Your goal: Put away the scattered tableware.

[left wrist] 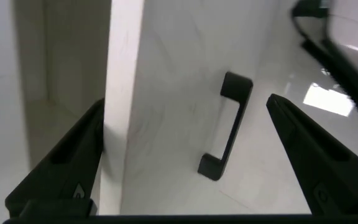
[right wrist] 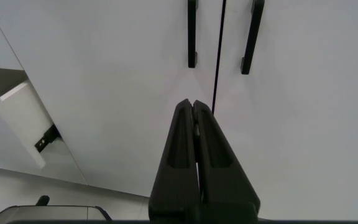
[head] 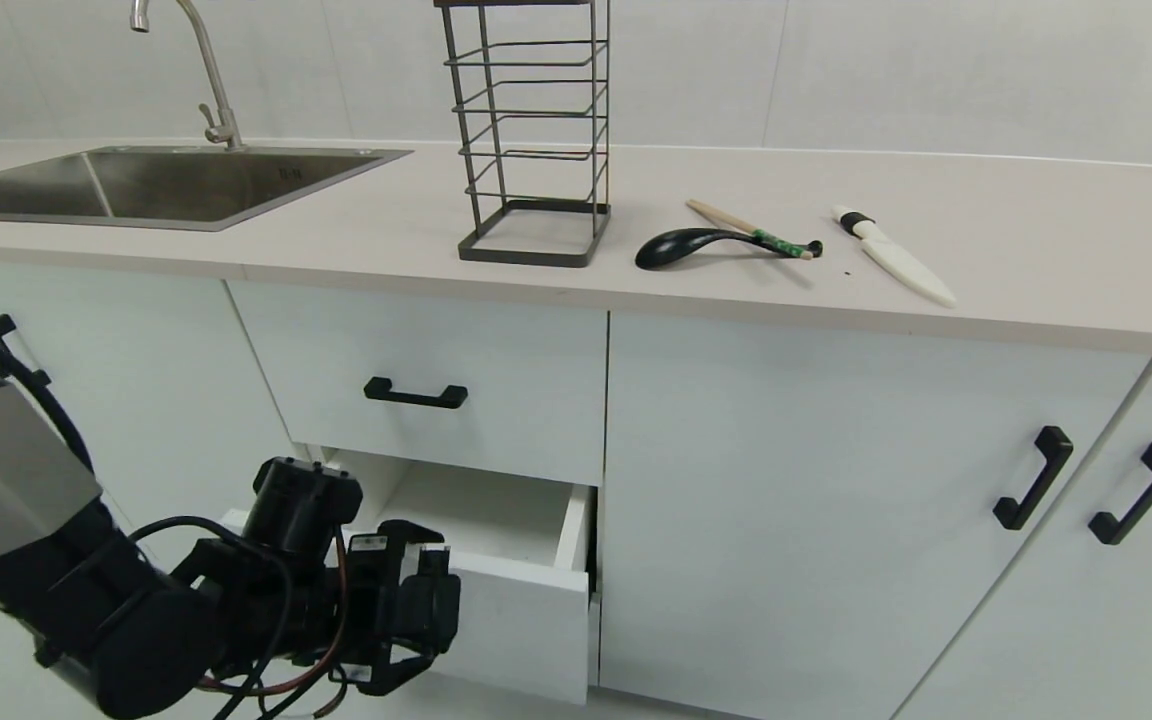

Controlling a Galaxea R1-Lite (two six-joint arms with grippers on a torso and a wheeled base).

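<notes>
1. Tableware lies on the counter (head: pixel 1036 230), well apart from both arms: a black spoon (head: pixel 681 245) resting across a wooden chopstick (head: pixel 726 217), and a white knife (head: pixel 896 257) just to their right.
2. My left gripper (left wrist: pixel 185 115) is down at the lower drawer (head: pixel 526 620), which stands pulled out. Its fingers are spread wide, with the drawer handle (left wrist: pixel 225 127) between them and untouched.
3. My right gripper (right wrist: pixel 193 106) is clenched on nothing, facing the cupboard doors (right wrist: pixel 104 81).
4. Risk: the spoon and chopstick touch, so lifting one could drag or roll the other toward the counter edge.
5. Risk: the knife lies flat with a smooth blade. A pinch on the blade could slip, so I judge the dark-banded handle end safer.
6. Risk: my left arm sits right at the drawer front. Pulling back carelessly could catch the handle or nudge the drawer shut.
</notes>
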